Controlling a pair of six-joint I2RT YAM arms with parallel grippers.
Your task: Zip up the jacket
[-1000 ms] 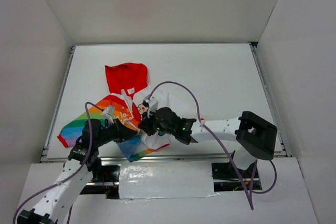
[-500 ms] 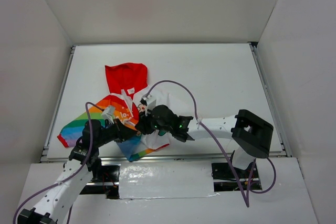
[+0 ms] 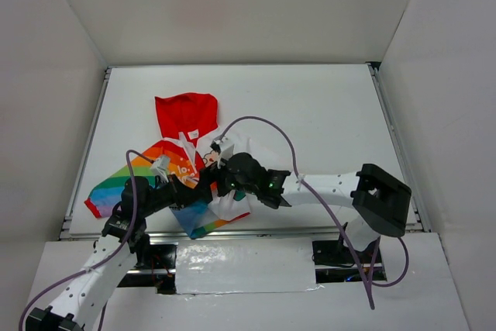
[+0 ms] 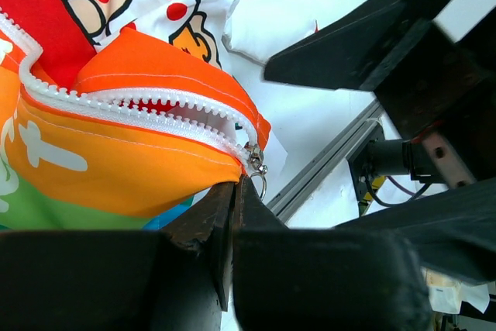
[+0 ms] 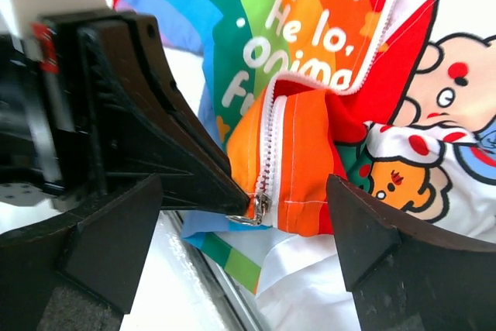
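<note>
I'm barely started: the slider [image 5: 260, 207] sits at the bottom of the jacket [image 3: 180, 167], lower centre, with the teeth [image 4: 139, 110] above unjoined. My left fingers [image 4: 198, 226] are clamped on the jacket there. My right fingers [image 5: 372, 226] are apart, flanking the slider.

L claw [image 5: 237, 193] pinches jacket [image 5: 304, 143] beside zip pull [image 5: 258, 209].

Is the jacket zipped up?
Open. The jacket has its slider down at the hem, and the white teeth gape apart above it.

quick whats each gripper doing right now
Left gripper: shut, pinching the jacket beside its zipper slider.
Right gripper: open, fingers either side of that slider.
</note>
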